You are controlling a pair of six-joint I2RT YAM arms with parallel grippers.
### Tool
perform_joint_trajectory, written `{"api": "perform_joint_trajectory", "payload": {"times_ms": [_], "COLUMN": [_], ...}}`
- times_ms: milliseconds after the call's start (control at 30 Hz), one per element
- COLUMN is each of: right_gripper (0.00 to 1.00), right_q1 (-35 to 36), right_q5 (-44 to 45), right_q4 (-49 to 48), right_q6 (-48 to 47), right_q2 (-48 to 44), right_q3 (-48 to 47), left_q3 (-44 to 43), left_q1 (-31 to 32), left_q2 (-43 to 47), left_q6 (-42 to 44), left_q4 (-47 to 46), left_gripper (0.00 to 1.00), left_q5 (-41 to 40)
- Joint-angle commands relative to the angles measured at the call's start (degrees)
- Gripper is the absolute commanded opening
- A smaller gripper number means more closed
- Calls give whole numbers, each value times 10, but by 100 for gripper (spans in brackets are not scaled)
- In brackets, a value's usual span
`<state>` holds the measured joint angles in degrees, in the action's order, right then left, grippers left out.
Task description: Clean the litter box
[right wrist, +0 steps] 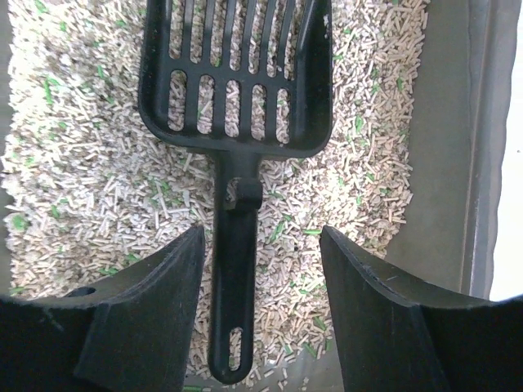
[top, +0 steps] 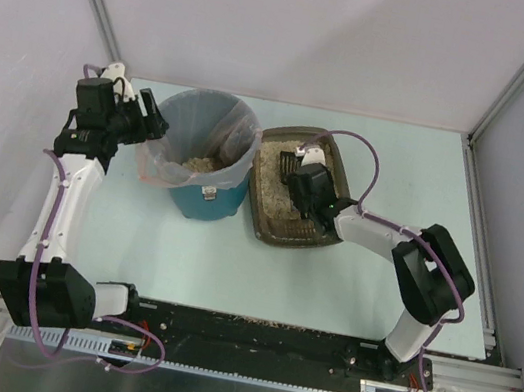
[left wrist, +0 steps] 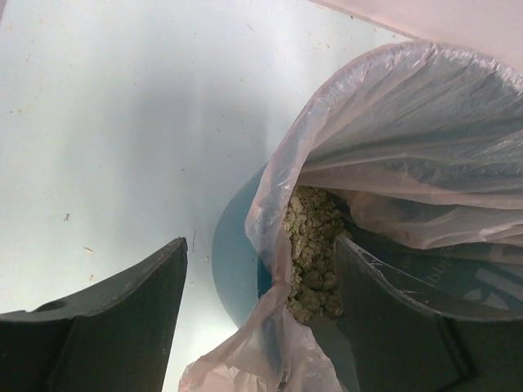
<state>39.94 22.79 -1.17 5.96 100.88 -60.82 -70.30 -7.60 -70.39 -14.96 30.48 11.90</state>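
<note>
The grey-brown litter box sits right of centre, filled with beige pellets; its grey wall shows in the right wrist view. A black slotted scoop lies flat on the pellets. My right gripper hovers low over the box. In the right wrist view it is open, its fingers on either side of the scoop's handle and not touching it. My left gripper is at the teal bin's left rim. In the left wrist view it is open, straddling the clear liner's edge.
The round teal bin with clear liner stands left of the litter box and holds clumped litter. Light walls enclose the pale table at back and sides. A black rail with scattered crumbs runs along the near edge.
</note>
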Motion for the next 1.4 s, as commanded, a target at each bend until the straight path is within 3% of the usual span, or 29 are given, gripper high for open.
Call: {"api": "perform_joint_trajectory", "payload": {"times_ms": [0,200,433,567,767,933,1033,1367], "right_gripper": [64,64,64,64,64,65,66,66], "right_q1": [-10,-65,-213,-267,-276,-269,-269,-270], "right_q5": [0,-40,-103,-95,-26,-2,0,-13], "right_q4": [-27,-29,-9,30,35,-99,-101,-67], "right_q6": [19,66,135,136,98,58,38,23], "right_q2": [-54,-107,-154,-195,-324,-479,-516,-555], "right_q3": [-2,-2,4,5,41,143,167,189], "left_q3": [-48,-71,-68,-42,-13,6,20,50], "left_q1": [-4,-3,-3,-4,-4,-4,-4,-3], "left_q2": [19,24,52,94,164,232,259,289], "left_q6": [15,12,-23,-52,-60,-31,-25,-11], "left_q4": [-9,-8,-2,8,10,9,9,11], "left_gripper": [76,76,76,84,100,100,99,100], "left_q5": [-18,-43,-86,-111,-106,-118,-138,-100]}}
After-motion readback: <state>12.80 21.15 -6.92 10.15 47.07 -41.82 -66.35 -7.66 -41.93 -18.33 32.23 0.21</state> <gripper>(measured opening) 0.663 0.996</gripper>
